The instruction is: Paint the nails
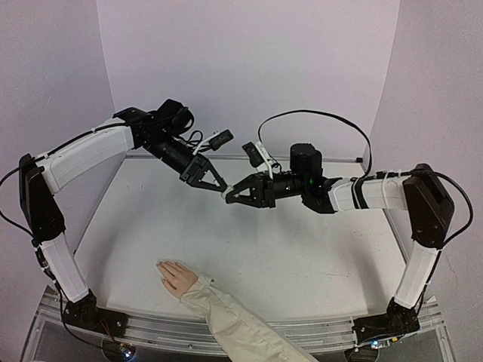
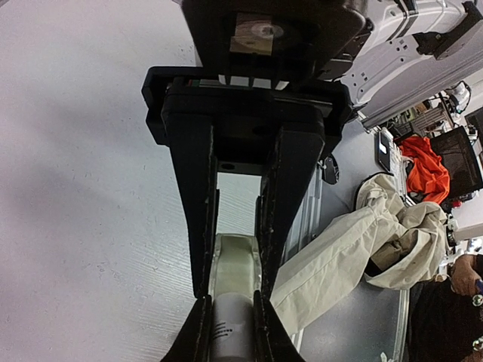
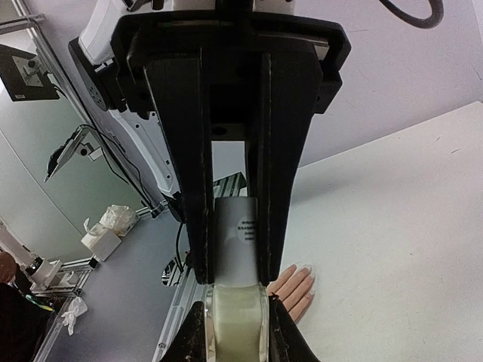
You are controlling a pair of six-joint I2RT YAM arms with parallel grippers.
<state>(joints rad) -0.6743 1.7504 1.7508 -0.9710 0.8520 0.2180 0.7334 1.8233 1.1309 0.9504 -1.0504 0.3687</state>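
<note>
Reference landmark: the mannequin hand (image 1: 178, 277), lying flat, palm down, on the table (image 1: 317, 249) near the front edge, with its cream sleeve (image 1: 230, 320) trailing toward the arm bases.

1. The nails (image 1: 161, 265) sit at the fingertips of the mannequin hand, pointing away from the sleeve.
2. Both grippers meet tip to tip in the air, above and well beyond the mannequin hand on its fingertip side. Neither touches it.
3. The left gripper (image 2: 235, 288) is clamped on the white labelled cap of the small bottle (image 3: 238, 240).
4. The right gripper (image 3: 238, 275) is clamped on the bottle's cream-coloured body.

Visibility limits:
- In the top view, the bottle is almost wholly hidden between the fingertips.
- In the right wrist view, the gripper fingers cover most of the mannequin hand, leaving only some fingers exposed.
- In the left wrist view, only the sleeve shows.
- The nails are too small to judge their surface.
</note>
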